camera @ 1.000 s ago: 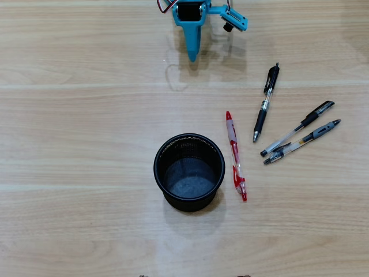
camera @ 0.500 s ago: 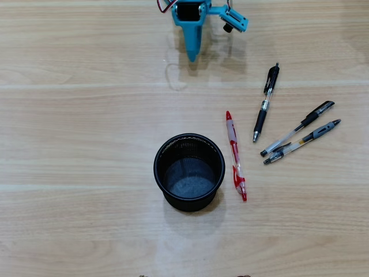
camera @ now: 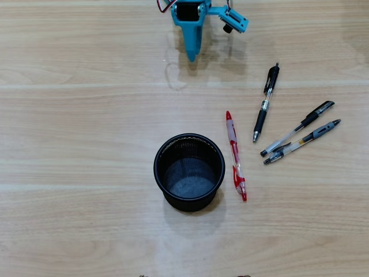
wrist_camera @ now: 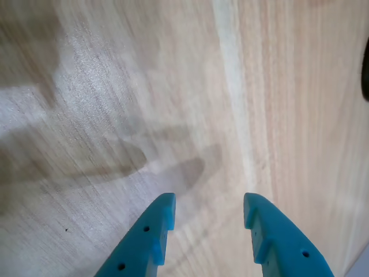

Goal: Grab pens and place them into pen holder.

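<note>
above bare wood — tool [wrist_camera: 207,208] parted, empty; pens [camera: 235,156] beside pen holder [camera: 189,142], no legible writing

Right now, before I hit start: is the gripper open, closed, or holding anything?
Gripper: open, holding nothing; only bare table shows between its fingers in the wrist view.

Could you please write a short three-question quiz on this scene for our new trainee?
1. How many pens lie on the table in the overhead view?
2. True or false: the red pen is already inside the cup.
3. In the wrist view, the gripper has its jaws: A) shut on a pen, B) apart with nothing between them, C) hidden.

Key: 1. Four: the red one and three black pens. 2. False; it lies just right of the cup, which looks empty. 3. B.
</note>
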You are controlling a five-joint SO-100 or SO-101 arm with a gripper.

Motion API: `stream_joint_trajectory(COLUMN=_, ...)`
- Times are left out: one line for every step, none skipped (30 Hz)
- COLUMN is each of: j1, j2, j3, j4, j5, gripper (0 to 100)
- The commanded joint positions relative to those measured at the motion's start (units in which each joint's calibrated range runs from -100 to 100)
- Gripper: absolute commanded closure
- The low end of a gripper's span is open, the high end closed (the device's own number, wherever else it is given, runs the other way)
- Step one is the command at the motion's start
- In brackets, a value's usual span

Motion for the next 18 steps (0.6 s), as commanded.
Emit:
stream_joint_trajectory(j1=2.0, j2=2.8, j3=-1.0, j4=-1.0, j5=-2.5, gripper=86)
stream_joint_trajectory(j1=2.5, j2=4.9, j3=-2.5, j4=-1.1, j5=-3.4, gripper=86)
stream_joint_trajectory(j1=3.0, j2=7.9, j3=-4.8, j4=-1.1, j5=-4.1, gripper=86)
stream_joint_trajectory(j1=3.4, j2=11.7, j3=-8.1, j4=-1.1, j5=-4.7, gripper=86)
stream_joint_trajectory(j1=3.7, j2=16.3, j3=-12.1, j4=-1.1, j5=-5.4, gripper=85)
stream_joint_trajectory(j1=3.7, j2=21.7, j3=-16.7, j4=-1.1, j5=-6.2, gripper=85)
stream_joint_trajectory(j1=3.6, j2=27.7, j3=-21.6, j4=-1.1, j5=-7.1, gripper=85)
stream_joint_trajectory(j1=3.3, j2=33.9, j3=-26.7, j4=-1.0, j5=-8.4, gripper=85)
stream_joint_trajectory(j1=3.3, j2=40.2, j3=-32.2, j4=-0.6, j5=-9.9, gripper=85)
stream_joint_trajectory(j1=3.0, j2=46.4, j3=-38.1, j4=-0.4, j5=-11.7, gripper=85)
stream_joint_trajectory(j1=2.3, j2=52.7, j3=-43.8, j4=-0.1, j5=-13.6, gripper=85)
stream_joint_trajectory(j1=1.4, j2=58.6, j3=-49.8, j4=1.2, j5=-15.7, gripper=85)
stream_joint_trajectory(j1=0.3, j2=64.4, j3=-55.8, j4=3.1, j5=-17.9, gripper=85)
stream_joint_trajectory(j1=-0.9, j2=70.2, j3=-61.7, j4=5.1, j5=-20.2, gripper=83)
stream_joint_trajectory(j1=-2.2, j2=75.8, j3=-67.6, j4=7.5, j5=-22.7, gripper=81)
stream_joint_trajectory(j1=-3.8, j2=81.5, j3=-73.6, j4=10.0, j5=-25.3, gripper=78)
stream_joint_trajectory(j1=-5.4, j2=86.9, j3=-79.6, j4=12.4, j5=-27.6, gripper=76)
stream_joint_trajectory(j1=-7.0, j2=91.9, j3=-85.7, j4=14.4, j5=-29.9, gripper=74)
